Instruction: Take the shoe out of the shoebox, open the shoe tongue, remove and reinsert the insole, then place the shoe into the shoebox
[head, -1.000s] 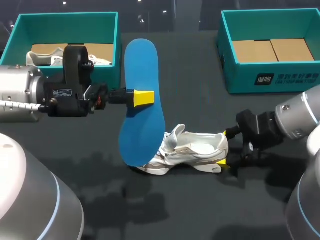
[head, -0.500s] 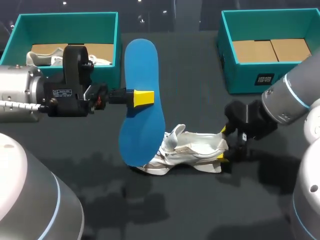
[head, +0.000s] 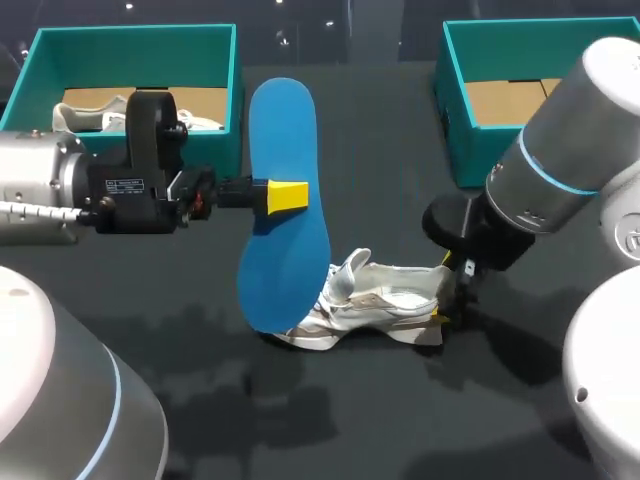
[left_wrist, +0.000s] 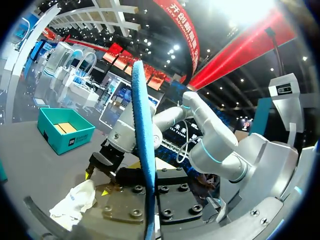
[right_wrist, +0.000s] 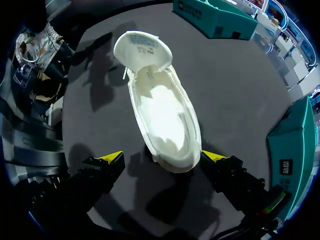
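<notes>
My left gripper (head: 288, 195) is shut on the blue insole (head: 285, 245) and holds it in the air on edge above the table's middle. In the left wrist view the insole (left_wrist: 142, 150) shows edge-on, straight ahead of the fingers. The white shoe (head: 385, 300) lies on the dark table with its tongue (right_wrist: 142, 47) pulled open and no insole inside. My right gripper (head: 443, 290) is open at the heel. Its yellow fingertips (right_wrist: 112, 157) stand either side of the shoe (right_wrist: 162, 110), with a gap between only one tip and the heel.
A teal shoebox (head: 130, 45) at the back left holds another white shoe (head: 95, 112). A second teal shoebox (head: 540, 150) stands at the back right, behind my right arm. Bare dark table lies in front of the shoe.
My right arm has swung up and toward the middle, and its gripper has shifted slightly left at the shoe's heel. The left arm and the insole have stayed still.
</notes>
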